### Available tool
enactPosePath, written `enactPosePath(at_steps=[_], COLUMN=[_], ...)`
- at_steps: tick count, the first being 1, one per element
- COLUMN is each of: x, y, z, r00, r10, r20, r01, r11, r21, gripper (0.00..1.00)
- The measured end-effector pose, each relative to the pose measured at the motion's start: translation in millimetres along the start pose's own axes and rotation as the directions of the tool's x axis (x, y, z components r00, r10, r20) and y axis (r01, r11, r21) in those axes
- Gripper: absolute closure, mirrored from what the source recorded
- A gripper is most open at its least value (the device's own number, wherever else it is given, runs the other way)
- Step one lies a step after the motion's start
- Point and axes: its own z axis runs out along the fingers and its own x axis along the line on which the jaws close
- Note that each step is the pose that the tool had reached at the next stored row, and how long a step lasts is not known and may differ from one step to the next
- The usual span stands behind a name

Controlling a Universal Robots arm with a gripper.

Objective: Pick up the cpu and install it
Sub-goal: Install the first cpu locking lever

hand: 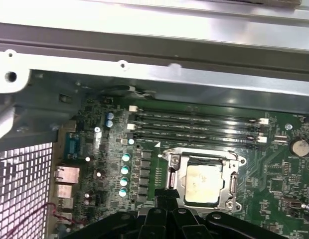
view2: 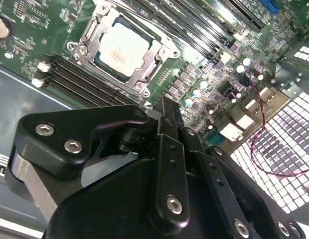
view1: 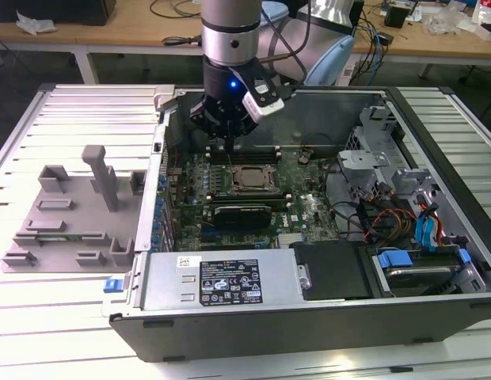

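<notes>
The cpu is a small square chip with a silvery top, lying flat inside the metal socket frame on the green motherboard. Both wrist views show it seated there. My gripper hangs just above the board, a little toward the exterior view's left and behind the socket. Its black fingers are pressed together with nothing between them. Their tips stand beside the socket's edge, apart from the chip.
The open computer case surrounds the board, with memory slots behind the socket, a drive cage and cables on the exterior view's right, and a power supply in front. A gray tray lies left of the case.
</notes>
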Motion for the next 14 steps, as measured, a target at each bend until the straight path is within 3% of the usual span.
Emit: enactPosePath(at_steps=[5, 11, 14], x=[5.6, 6.7, 11.7], y=[1.3, 1.5, 1.9], z=[0.0, 0.4, 3.0], r00=[1.0, 1.0, 1.0], r10=[0.0, 0.0, 0.0], r20=[0.0, 0.0006, 0.0017], r01=[0.0, 0.0, 0.0], r11=[1.0, 1.0, 1.0], r21=[0.0, -0.002, -0.0042], gripper=[0.89, 0.89, 0.89])
